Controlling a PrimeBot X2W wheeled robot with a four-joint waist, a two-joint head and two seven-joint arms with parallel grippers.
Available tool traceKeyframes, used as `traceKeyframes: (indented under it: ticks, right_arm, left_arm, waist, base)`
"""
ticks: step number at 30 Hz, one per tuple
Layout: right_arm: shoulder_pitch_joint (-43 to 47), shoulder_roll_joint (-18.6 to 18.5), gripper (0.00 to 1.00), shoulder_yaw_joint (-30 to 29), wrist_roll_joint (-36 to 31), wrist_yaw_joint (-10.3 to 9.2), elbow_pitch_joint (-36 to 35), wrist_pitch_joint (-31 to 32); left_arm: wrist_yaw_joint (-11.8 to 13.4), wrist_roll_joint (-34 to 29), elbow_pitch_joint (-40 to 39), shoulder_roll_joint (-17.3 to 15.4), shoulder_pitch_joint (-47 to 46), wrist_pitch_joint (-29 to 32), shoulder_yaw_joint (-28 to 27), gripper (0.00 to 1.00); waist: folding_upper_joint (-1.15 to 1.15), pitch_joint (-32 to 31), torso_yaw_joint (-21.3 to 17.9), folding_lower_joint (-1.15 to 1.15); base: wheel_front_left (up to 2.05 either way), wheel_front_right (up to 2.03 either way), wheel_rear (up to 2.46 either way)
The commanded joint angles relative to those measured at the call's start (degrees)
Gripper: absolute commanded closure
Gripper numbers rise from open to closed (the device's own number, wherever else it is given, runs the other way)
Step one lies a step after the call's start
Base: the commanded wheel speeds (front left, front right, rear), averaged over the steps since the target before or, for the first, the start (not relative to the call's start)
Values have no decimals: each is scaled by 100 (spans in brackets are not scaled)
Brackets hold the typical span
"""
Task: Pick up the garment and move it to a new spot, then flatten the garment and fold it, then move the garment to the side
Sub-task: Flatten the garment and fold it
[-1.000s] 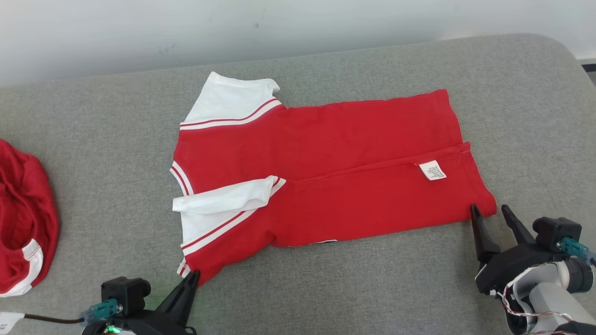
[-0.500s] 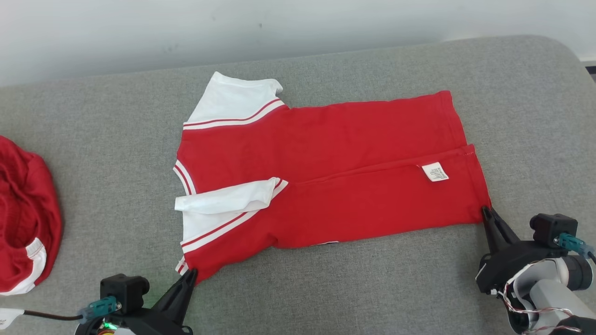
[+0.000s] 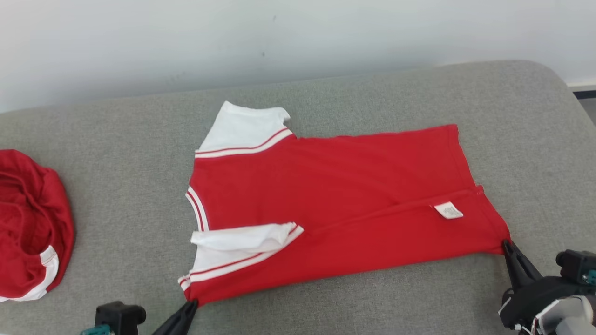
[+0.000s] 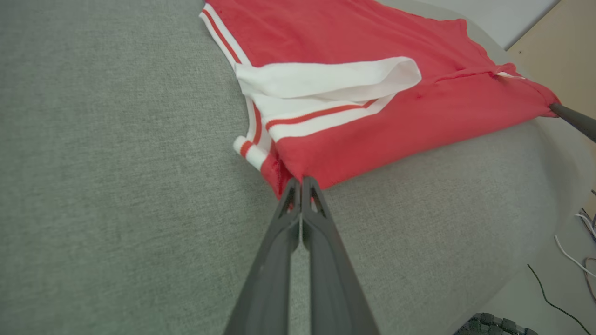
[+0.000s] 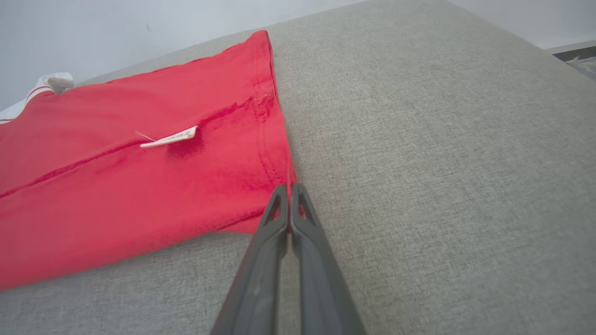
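The garment [image 3: 335, 204] is a red shirt with white, red-striped sleeves, lying partly folded lengthwise on the grey cushion, a white label [image 3: 448, 211] near its hem. My left gripper [image 3: 192, 304] is shut on the garment's near shoulder corner [image 4: 284, 174], fingers pressed together in the left wrist view [image 4: 300, 184]. At the lower right my right gripper [image 3: 506, 244] is shut on the near hem corner [image 5: 279, 177], its tips meeting there in the right wrist view [image 5: 289, 188]. Both pinched corners are lifted slightly, and the near edge runs taut between them.
A second red garment [image 3: 32, 223] with white trim lies bunched at the cushion's left edge. The grey cushion [image 3: 116, 153] ends at a pale wall behind and curves down at the right, where floor and cables [image 4: 572, 260] show.
My right gripper closed from open onto the hem corner. The near edge of the garment has been drawn straighter and slightly up. The head camera has tilted, shifting the whole picture downward.
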State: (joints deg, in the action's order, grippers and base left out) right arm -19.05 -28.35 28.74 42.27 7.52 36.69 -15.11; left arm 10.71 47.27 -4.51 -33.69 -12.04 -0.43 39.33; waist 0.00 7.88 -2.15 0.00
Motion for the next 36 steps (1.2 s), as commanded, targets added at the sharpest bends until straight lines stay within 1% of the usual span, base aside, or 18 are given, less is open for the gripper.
traceKeyframes:
  ticks: [1, 3, 8, 14, 27, 31, 32, 33, 34, 35, 36]
  right_arm:
    - [123, -79, 100, -11, 56, -6, -44, -4]
    - [254, -159, 100, -19, 107, -6, -137, -4]
    - [625, -344, 100, -59, 145, -6, -360, -4]
    - [1073, -435, 100, -153, 132, -6, -631, -4]
    - [1594, -405, 100, -176, -29, -6, -729, -4]
    - [1609, -351, 100, -238, -58, -6, -666, -4]
    - [1613, -333, 100, -246, -64, -6, -650, -4]
    - [1623, -323, 84, -268, -78, -6, -639, -4]
    - [1626, -313, 58, -295, -95, -6, -635, -4]
    - [1627, -294, 24, -328, -100, -6, -640, -4]
    - [1621, -270, 3, -388, -123, -6, -659, -4]
  left_arm:
    - [35, 58, -61, -55, 159, 14, -7, 100]
    - [57, 100, -168, -120, 275, 46, 6, 100]
    - [94, 197, -344, -164, 562, 49, 81, 100]
    - [134, 220, -381, -93, 845, -75, 163, 100]
    - [254, 59, -21, -57, 1006, -240, 275, 100]
    - [279, 232, 106, 78, 1077, -282, 246, 100]
    - [286, 240, 150, 109, 1097, -278, 244, 92]
    - [283, 231, 187, 124, 1115, -294, 251, 65]
    - [278, 248, 221, 148, 1116, -324, 248, 56]
    - [283, 257, 251, 177, 1119, -344, 231, 17]
    - [290, 270, 284, 200, 1118, -375, 220, 0]
  waist:
    - [0, -68, 15, 0]
    - [0, -96, 31, 0]
    - [0, -114, 97, 0]
    - [0, -120, 133, 0]
    - [0, -294, 119, 0]
    - [0, -352, 86, 0]
    - [0, -386, 80, 0]
    - [0, -396, 73, 0]
    - [0, -410, 69, 0]
    - [0, -429, 66, 0]
    - [0, -449, 59, 0]
  base:
    - [0, 0, 0]
    - [0, 0, 0]
    - [0, 0, 0]
    - [0, 0, 0]
    - [0, 0, 0]
    - [0, 0, 0]
    - [0, 0, 0]
    - [0, 0, 0]
    - [0, 0, 0]
    - [0, 0, 0]
    - [0, 0, 0]
